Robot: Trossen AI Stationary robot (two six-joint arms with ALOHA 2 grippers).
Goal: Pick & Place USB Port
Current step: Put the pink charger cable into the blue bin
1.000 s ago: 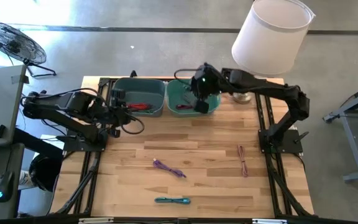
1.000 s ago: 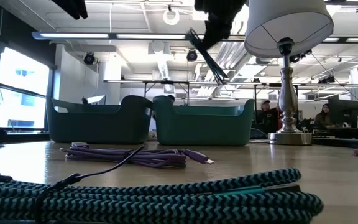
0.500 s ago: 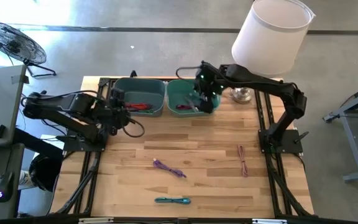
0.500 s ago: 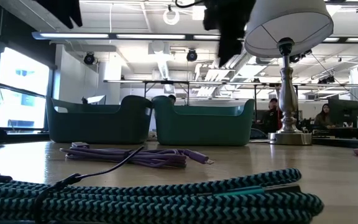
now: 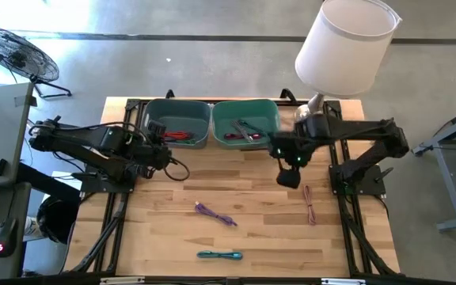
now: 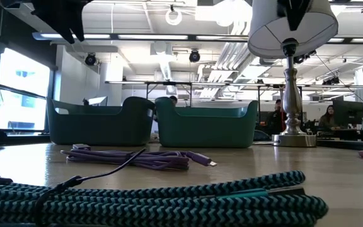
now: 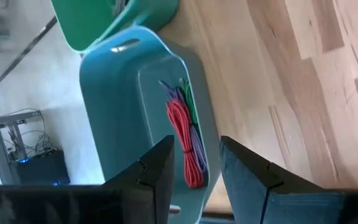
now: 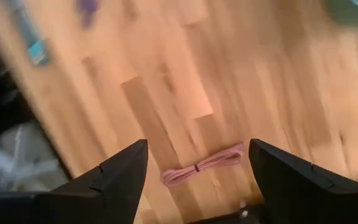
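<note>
Three bundled USB cables lie on the wooden table: a pink one at the right, a purple one in the middle, a teal braided one near the front edge. My right gripper hovers open above the table, just far-left of the pink cable, and holds nothing. My left gripper waits open and empty by the left bin, which holds red, purple and green cables. The green bin holds a dark cable and a red one.
A lamp with a white shade stands at the far right corner, its base beside the green bin. The arms' dark frames run along both side edges. Bare wood lies between the cables.
My right gripper has let go of a dark cable above the green bin, and the cable now lies inside it. The gripper then swung away from the bin toward the table's near right, ending above the wood close to the pink cable.
</note>
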